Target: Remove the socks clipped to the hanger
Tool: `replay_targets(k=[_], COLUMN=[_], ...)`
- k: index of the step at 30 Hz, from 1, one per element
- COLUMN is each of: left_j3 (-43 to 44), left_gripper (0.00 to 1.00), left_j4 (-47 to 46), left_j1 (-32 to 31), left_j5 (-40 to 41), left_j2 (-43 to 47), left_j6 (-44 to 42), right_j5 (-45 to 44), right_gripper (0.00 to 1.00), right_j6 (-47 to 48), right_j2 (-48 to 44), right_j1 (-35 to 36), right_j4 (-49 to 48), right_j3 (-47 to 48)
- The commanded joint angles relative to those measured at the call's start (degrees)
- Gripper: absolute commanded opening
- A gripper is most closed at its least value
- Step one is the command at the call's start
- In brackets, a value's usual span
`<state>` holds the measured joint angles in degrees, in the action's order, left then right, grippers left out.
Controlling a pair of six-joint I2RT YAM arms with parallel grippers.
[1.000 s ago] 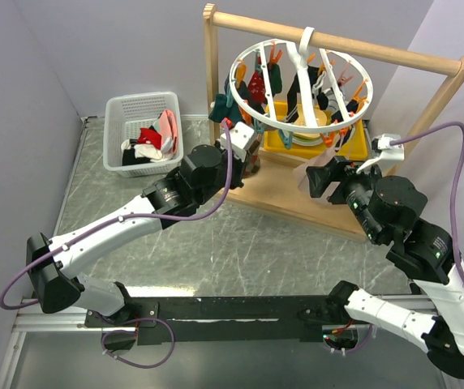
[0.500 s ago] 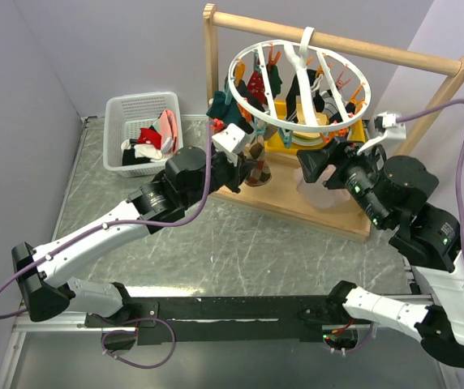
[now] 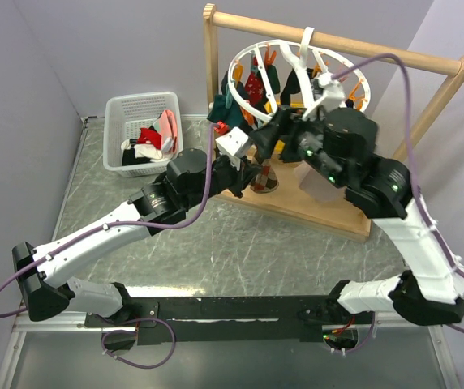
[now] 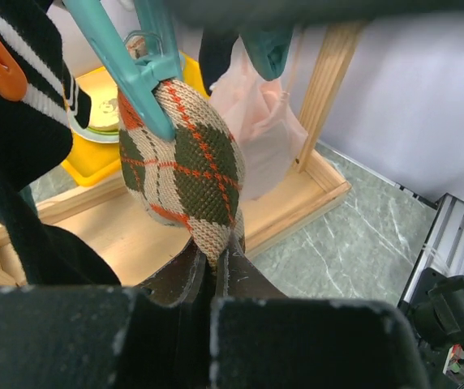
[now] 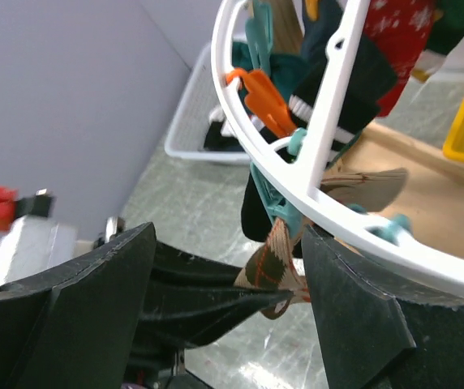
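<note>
The left gripper pinches the lower tip of the argyle sock, which hangs from a teal clip on the hanger. The right gripper is spread, its fingers flanking that sock just below the hanger rim.

White arms carry black joints and purple cables.

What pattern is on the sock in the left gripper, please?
Beige argyle sock, dark green diamonds, orange lines; clearest in left wrist view.
</note>
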<state>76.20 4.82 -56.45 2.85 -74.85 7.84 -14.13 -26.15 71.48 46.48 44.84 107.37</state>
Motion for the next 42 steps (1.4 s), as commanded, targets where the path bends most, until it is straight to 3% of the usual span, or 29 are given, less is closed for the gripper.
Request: replay_targets(k=[1,19,29,36,40,42], left_j3=[2.37,0.87,1.67,0.44,-0.96,-1.67], left_gripper=[0.01,0.01,0.01,0.01,0.01,0.01], left_j4=[-2.97,-4.38,-6.31,-6.67,-6.58,-6.58], left_j1=[-0.51,-1.56,-1.83,-2.00,-2.00,-2.00], left_j5=[-0.65,-1.45,-1.71,-2.15,-2.06,-1.80], left_j2=[0.76,1.90,0.94,1.46,2.25,2.69], left_j6=[0.69,0.43,0.07,0.25,0.69,0.86], right_j5=[-2.83,-16.01,-27.87,-31.31,-31.31,-31.40], right_gripper=[0.80,0.74,0.70,0.67,0.60,0.48], right_j6=[-0.39,-0.04,-1.10,1.36,1.98,2.24], right_j2=[2.16,4.63,3.32,1.02,2.17,1.82], right_j1=[0.81,2.91,7.31,7.66,7.66,7.57], right_j4=[2.97,-0.10,-5.81,-12.84,-13.11,-13.99], right_j3=[4.60,1.70,-4.78,-8.23,-7.44,-8.05])
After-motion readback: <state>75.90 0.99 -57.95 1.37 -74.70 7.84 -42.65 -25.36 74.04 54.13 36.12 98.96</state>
